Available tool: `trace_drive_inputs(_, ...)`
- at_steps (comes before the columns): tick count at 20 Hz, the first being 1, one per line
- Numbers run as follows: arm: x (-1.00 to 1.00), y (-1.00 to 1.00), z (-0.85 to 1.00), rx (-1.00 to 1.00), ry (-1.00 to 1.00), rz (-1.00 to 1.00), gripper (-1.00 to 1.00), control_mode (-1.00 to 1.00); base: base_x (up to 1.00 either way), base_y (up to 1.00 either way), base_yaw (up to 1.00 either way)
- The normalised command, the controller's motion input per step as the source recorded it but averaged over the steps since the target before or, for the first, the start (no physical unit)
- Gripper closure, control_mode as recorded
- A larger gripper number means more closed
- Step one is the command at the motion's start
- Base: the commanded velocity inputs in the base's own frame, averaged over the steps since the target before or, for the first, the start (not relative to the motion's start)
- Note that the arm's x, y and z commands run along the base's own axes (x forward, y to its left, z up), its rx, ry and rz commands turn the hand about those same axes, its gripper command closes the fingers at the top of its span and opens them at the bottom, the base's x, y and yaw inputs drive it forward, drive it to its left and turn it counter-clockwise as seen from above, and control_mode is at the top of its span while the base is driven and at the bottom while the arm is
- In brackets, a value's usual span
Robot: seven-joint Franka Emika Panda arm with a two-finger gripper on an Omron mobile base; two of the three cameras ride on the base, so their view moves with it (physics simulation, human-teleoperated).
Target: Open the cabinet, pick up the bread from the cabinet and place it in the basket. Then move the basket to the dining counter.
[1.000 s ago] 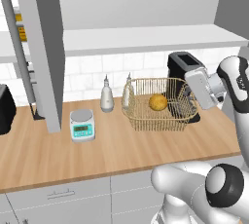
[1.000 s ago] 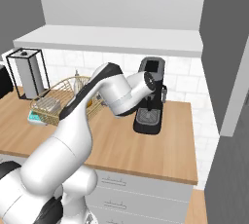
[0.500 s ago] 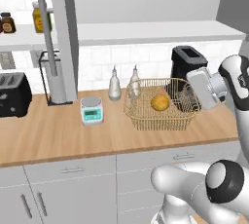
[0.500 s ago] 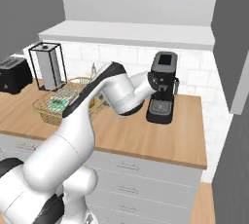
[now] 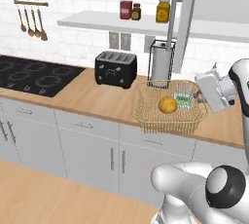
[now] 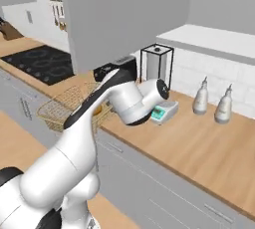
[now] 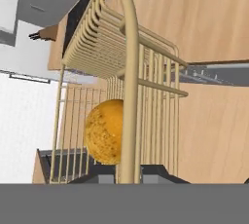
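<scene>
Your gripper (image 7: pixel 129 172) is clamped narrow on rim of basket (image 5: pixel 146 116) at its right end — rim bar runs straight up between fingertips in hand view. Basket appears lifted above wooden worktop (image 5: pixel 92 96), right of toaster (image 5: pixel 115 68). Bread (image 5: pixel 168 104) lies inside basket — near its middle. Cabinet (image 5: pixel 187 18) door stands open above.

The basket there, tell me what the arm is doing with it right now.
The gripper is shut on the rim of the basket, holding it at the right end. The bread sits inside it. In the left base view the basket hangs at the front edge of the wooden worktop, near the toaster, so it is not at the dining counter.
</scene>
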Motion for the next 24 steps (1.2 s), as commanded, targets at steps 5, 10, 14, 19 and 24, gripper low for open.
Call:
trace_drive_inputs(5, 0.0, 0.0, 0.0, 0.0, 0.0, 0.0, 1.0, 1.0, 0.0, 0.24, 0.95)
trace_drive_inputs(10, 0.0, 0.0, 0.0, 0.0, 0.0, 0.0, 1.0, 1.0, 0.03, 0.42, 0.86)
trace_drive_inputs(14, 0.0, 0.0, 0.0, 0.0, 0.0, 0.0, 1.0, 1.0, 0.01, 0.58, 0.82)
trace_drive_inputs(19, 0.0, 0.0, 0.0, 0.0, 0.0, 0.0, 1.0, 1.0, 0.0, 0.61, 0.82)
trace_drive_inputs(24, 0.0, 0.0, 0.0, 0.0, 0.0, 0.0, 1.0, 1.0, 0.0, 0.82, 0.79)
